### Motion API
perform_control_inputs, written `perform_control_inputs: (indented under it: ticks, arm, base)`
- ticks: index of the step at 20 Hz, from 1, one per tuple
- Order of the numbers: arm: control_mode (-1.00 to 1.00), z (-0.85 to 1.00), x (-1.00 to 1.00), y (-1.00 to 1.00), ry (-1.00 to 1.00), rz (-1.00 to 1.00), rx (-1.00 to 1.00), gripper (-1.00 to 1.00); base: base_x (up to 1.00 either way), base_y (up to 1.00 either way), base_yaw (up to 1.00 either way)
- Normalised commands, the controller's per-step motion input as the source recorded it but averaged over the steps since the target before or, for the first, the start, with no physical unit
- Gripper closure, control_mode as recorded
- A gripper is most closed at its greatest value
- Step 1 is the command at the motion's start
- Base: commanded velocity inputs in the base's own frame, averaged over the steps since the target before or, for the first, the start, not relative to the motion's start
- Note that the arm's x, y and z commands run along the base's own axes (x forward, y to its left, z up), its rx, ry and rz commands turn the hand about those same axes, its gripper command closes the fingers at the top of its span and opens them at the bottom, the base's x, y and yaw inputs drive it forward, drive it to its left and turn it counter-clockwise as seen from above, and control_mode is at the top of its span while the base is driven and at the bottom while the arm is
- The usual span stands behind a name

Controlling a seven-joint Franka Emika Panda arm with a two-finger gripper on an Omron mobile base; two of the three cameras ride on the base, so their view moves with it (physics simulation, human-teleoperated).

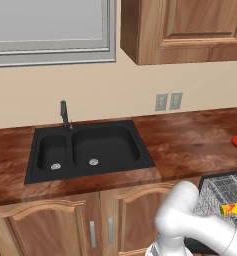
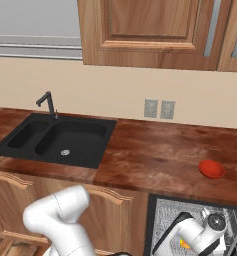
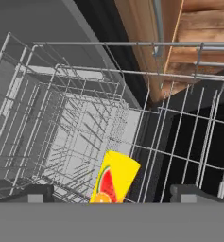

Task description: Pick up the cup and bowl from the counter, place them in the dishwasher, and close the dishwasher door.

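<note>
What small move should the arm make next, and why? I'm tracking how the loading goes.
Probably lift the gripper straight up out of the wire rack: the fingers stand wide of the yellow cup, which appears released in the rack, while the red bowl sits on the counter.

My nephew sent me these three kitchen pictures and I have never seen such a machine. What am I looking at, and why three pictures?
It is a computer-rendered kitchen with a white robot arm. Two pictures come from cameras behind the arm, left and right; the third looks along its hand. The reddish-brown counter holds a black double sink and a small red bowl. Below the counter, the dishwasher stands open, showing its wire rack. The arm reaches down into it. In the hand picture, the yellow cup sits between the two dark fingertips of the gripper, over the rack; whether they grip it I cannot tell.
</note>
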Motion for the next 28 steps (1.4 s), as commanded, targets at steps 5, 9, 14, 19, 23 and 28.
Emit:
perform_control_inputs:
  ticks: [5, 9, 14, 19, 23, 28]
  arm:
    - [-1.0, 0.32, -0.23, -0.13, 0.0, 0.0, 0.0, -1.0]
    - [-1.0, 0.41, -0.26, -0.14, -0.01, 0.0, 0.0, -1.0]
    - [-1.0, 0.62, -0.1, -0.11, -0.02, -0.02, 0.0, -1.0]
    - [-1.0, 0.71, -0.01, -0.05, -0.03, -0.03, 0.02, -1.0]
    - [-1.0, 0.57, 0.0, 0.0, -0.01, -0.02, 0.03, -1.0]
    - [-1.0, 0.48, 0.0, 0.0, -0.01, 0.0, 0.03, -1.0]
  base:
    - [0.0, 0.0, 0.0]
    - [0.0, 0.0, 0.0]
    - [0.0, 0.0, 0.0]
    - [0.0, 0.0, 0.0]
    - [0.0, 0.0, 0.0]
    - [0.0, 0.0, 0.0]
